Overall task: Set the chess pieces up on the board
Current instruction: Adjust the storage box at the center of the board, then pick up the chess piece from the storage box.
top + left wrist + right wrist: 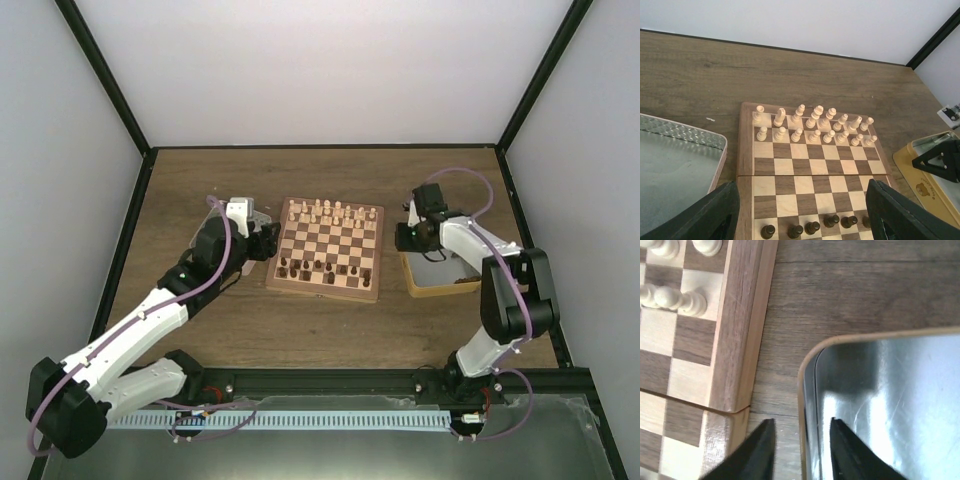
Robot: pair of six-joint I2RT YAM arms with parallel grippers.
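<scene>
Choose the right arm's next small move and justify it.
Probably move the right gripper further over the tin, toward the pieces in it. Its open fingers straddle the tin's rim, dark pieces lie in the tin at its front right, and the other dark pieces in view stand on the board.

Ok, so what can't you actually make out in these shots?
- Dark chess pieces: left wrist view, bottom edge cuts off the near rows, left gripper hides the corners; top view, too small to tell types.
- Left tin: top view, left arm covers most of it.
- Right tin: right wrist view, cropped by edges, glare on its floor.
</scene>
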